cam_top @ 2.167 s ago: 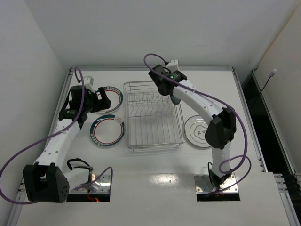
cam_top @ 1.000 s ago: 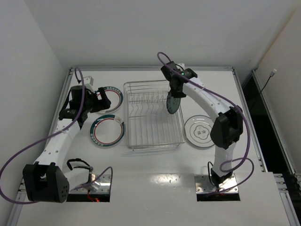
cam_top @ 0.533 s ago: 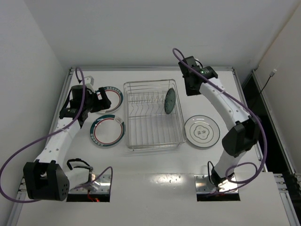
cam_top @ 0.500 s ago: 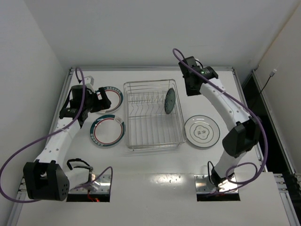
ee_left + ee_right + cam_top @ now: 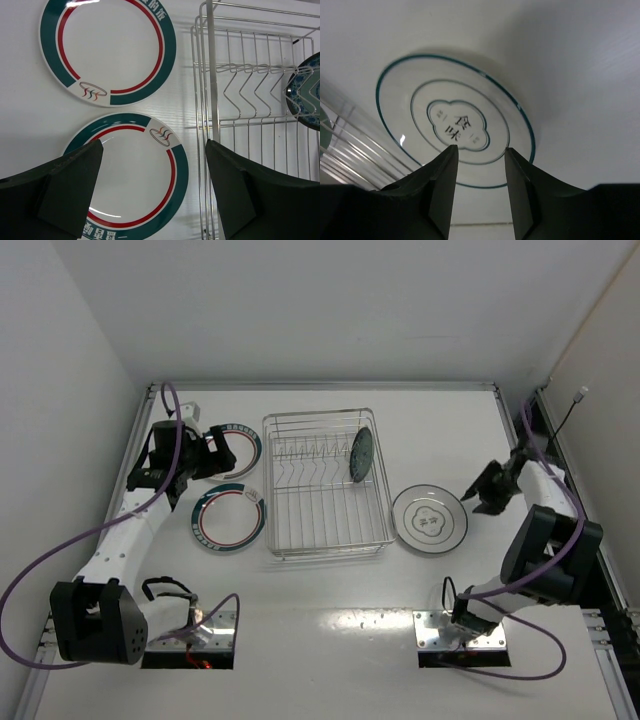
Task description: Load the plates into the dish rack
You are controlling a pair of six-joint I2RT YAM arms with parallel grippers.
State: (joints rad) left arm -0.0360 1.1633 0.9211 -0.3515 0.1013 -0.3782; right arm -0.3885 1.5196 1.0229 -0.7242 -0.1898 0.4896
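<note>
The dish rack stands mid-table, with the small teal plate upright on edge among its prongs at the right end. Two white plates with green-and-red bands lie left of the rack, the far one and the near one. My left gripper hovers open above them; its wrist view shows the far plate, the near plate, the rack and the teal plate. The pale grey plate lies right of the rack. My right gripper is open just beyond that plate's right edge and holds nothing. Its wrist view shows the grey plate.
White walls close in the table at the back and on both sides. The right arm stretches along the table's right edge. The rack's wires show blurred at the left of the right wrist view.
My right gripper let go of the teal plate, which now stands in the rack. It swung away right to the grey plate and its jaws opened. The left arm has not moved.
</note>
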